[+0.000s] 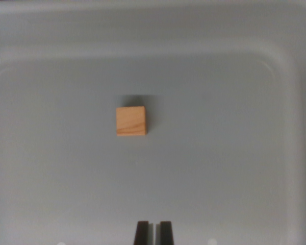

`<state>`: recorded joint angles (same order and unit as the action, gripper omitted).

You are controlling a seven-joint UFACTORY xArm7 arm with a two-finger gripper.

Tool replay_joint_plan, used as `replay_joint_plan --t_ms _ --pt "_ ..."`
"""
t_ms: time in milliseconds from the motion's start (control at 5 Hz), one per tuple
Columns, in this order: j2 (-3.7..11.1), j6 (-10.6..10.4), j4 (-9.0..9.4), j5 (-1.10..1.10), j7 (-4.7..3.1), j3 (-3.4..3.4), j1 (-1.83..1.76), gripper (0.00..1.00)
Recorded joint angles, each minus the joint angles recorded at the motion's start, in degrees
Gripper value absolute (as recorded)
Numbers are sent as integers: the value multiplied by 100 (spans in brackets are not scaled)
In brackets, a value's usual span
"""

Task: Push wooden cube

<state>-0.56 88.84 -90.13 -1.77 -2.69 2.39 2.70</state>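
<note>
At the bottom edge of the wrist view, the hand (153, 232) shows as two dark fingertips (142, 233) standing side by side with only a thin pale slit between them, so the jaws are nearly together and hold nothing. Only the tips are in the picture; the rest of the hand is cut off by the frame.

Beyond the tips lies the smooth pale grey floor of a shallow tray (234, 168), bare between the hand and the block. The wooden cube (131, 121) sits farther up, near the middle of the tray floor and slightly toward the wrist view's left of the fingertips, well apart from them. Its top face is light tan with faint grain lines, and it rests flat, its edges roughly square to the picture. A soft dark shadow falls just behind it and toward the wrist view's right.

Farther still, the tray floor curves up into a rounded wall with softened corners, and a raised rim runs along the top of the view.
</note>
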Motion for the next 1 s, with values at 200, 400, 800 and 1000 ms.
replay_joint_plan --t_ms 200,400,800,1000 --pt "0 0 0 0 0 0 0 0" --pt "50 -123 89 1 1 -8 -8 0" --pt "115 -281 204 2 2 -19 -18 0" --pt "115 -281 204 2 2 -19 -18 0"
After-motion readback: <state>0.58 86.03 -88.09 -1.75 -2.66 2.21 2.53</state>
